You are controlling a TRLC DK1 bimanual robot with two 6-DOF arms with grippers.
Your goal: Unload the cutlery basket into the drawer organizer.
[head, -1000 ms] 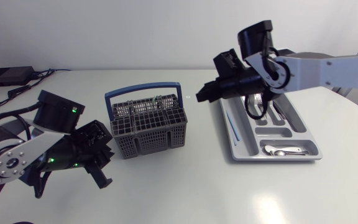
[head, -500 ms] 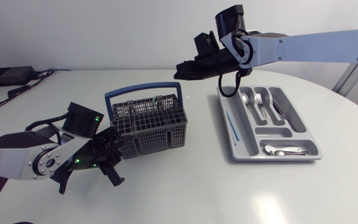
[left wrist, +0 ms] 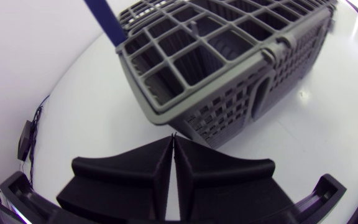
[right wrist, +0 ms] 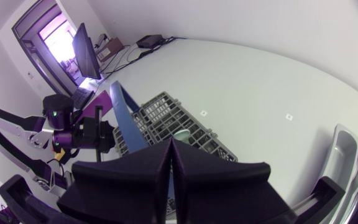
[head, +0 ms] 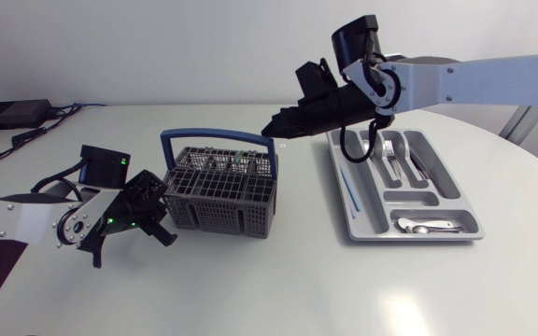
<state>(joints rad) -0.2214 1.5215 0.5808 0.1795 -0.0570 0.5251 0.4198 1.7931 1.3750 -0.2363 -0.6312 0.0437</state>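
Note:
The grey cutlery basket [head: 220, 187] with its blue handle [head: 215, 137] stands left of the table's middle. My left gripper [head: 161, 228] is shut and empty, low at the basket's left side. In the left wrist view its fingertips [left wrist: 173, 138] meet right at the lower corner of the basket [left wrist: 229, 68]. My right gripper [head: 272, 128] is shut with nothing in it and hangs above the basket's far right corner. From the right wrist view the gripper [right wrist: 170, 142] looks down on the basket [right wrist: 176, 121]. The grey drawer organizer [head: 353, 224] lies to the right and holds forks and spoons [head: 389, 154].
A black box [head: 12, 114] with cables lies at the table's far left corner. My left arm [right wrist: 73, 130] shows beyond the basket in the right wrist view. The organizer's rim [right wrist: 353, 155] is beside my right gripper there.
My right gripper swung from over the organizer to above the basket. My left gripper closed and moved in against the basket's left side; the basket turned slightly.

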